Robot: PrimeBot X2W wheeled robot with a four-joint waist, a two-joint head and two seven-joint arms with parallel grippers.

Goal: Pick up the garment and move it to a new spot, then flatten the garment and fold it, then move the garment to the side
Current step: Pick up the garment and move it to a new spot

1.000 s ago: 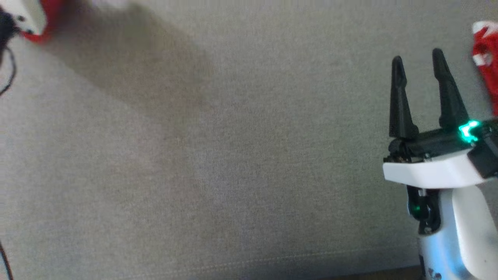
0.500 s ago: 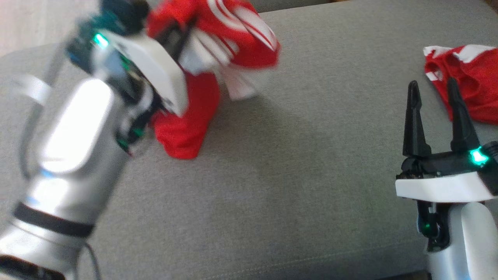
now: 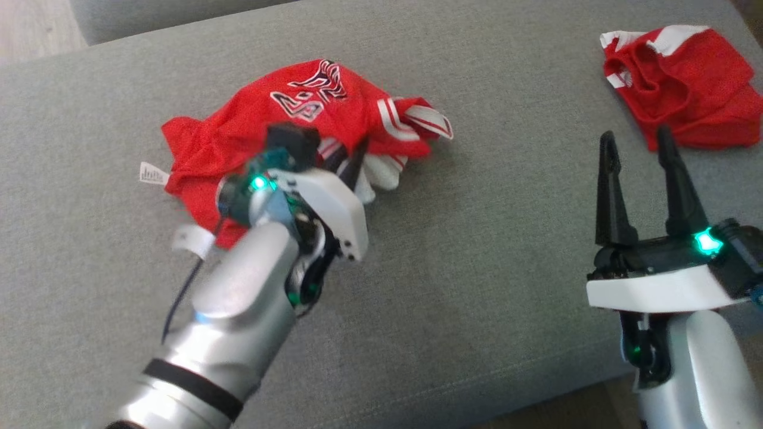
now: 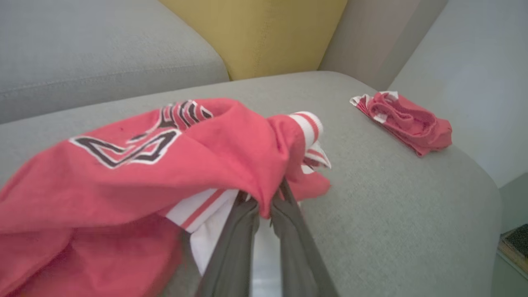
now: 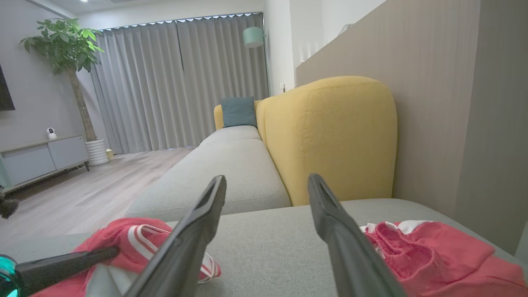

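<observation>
Grey sofa [image 3: 477,268], garment [image 3: 238,125] bunched left-to-right

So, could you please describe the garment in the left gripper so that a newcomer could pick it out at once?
On the grey sofa seat lie two red garments. The one meant is the crumpled jersey on the left, pinched at its striped edge by the left gripper. Unlike the smaller bundle at the far right, it bears black-and-white lettering.

Grey sofa cushion [image 5: 231,165] and yellow armrest [image 5: 330,136] straight ahead of right pincer [image 5: 266,178]. Grey curtains [image 5: 177,82], potted plant [image 5: 62,45], wooden floor [image 5: 103,181] beyond, leftward.
</observation>
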